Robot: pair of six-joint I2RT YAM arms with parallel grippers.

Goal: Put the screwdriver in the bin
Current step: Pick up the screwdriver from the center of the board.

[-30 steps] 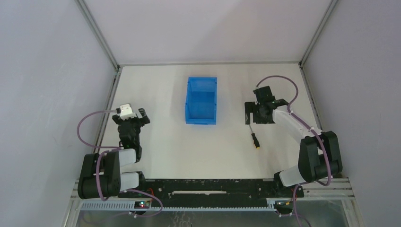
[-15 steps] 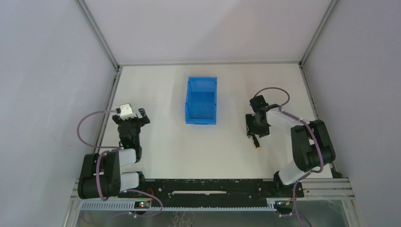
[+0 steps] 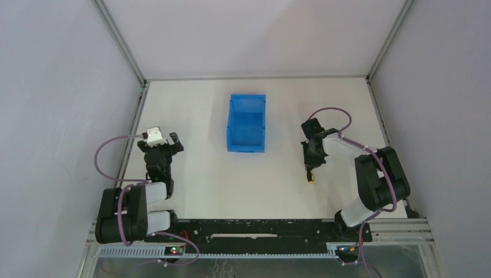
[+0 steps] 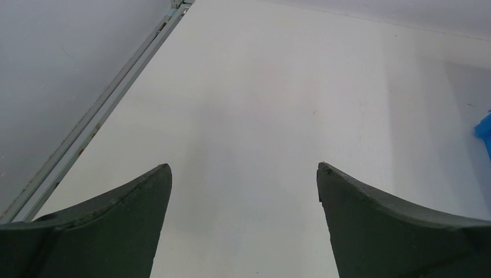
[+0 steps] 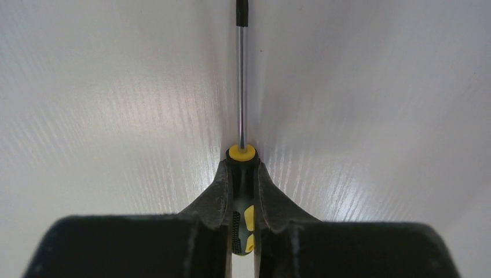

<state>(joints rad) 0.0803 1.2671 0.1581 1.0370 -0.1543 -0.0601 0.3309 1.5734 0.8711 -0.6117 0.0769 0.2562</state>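
Right tool (image 3: 311, 167), seen from the overhead camera, is down at the white tabletop (image 3: 202, 174) to the right of the tall-walled bright blue rectangular plastic bin (image 3: 246, 146) and somewhat nearer the arm bases than it. Its fingers are pressed together on the slim screwdriver with a black-and-yellow handle and thin metal shaft (image 3: 311, 178). The screwdriver's yellow end pokes out on the side toward the arm bases, well apart from the bin. Left tool (image 3: 161, 142) sits on the bin's other side, also well apart.

In the left wrist view, the left tool (image 4: 243, 171) is spread wide with nothing between its fingers. Only bare tabletop (image 4: 260, 104) lies ahead, and a sliver of the bin (image 4: 485, 130) shows at the right edge.

From the right wrist, the right tool (image 5: 242, 174) pinches the screwdriver (image 5: 242, 87) by the handle, just behind the yellow collar. The shaft runs straight ahead along the tabletop.

The grip looks centred, so I judge the pinch should be kept firm and the lift made straight up. The carry would need to be high enough for the dangling shaft to clear the bin's walls, with the release low inside.

Count: one screwdriver, one bin, two tools.
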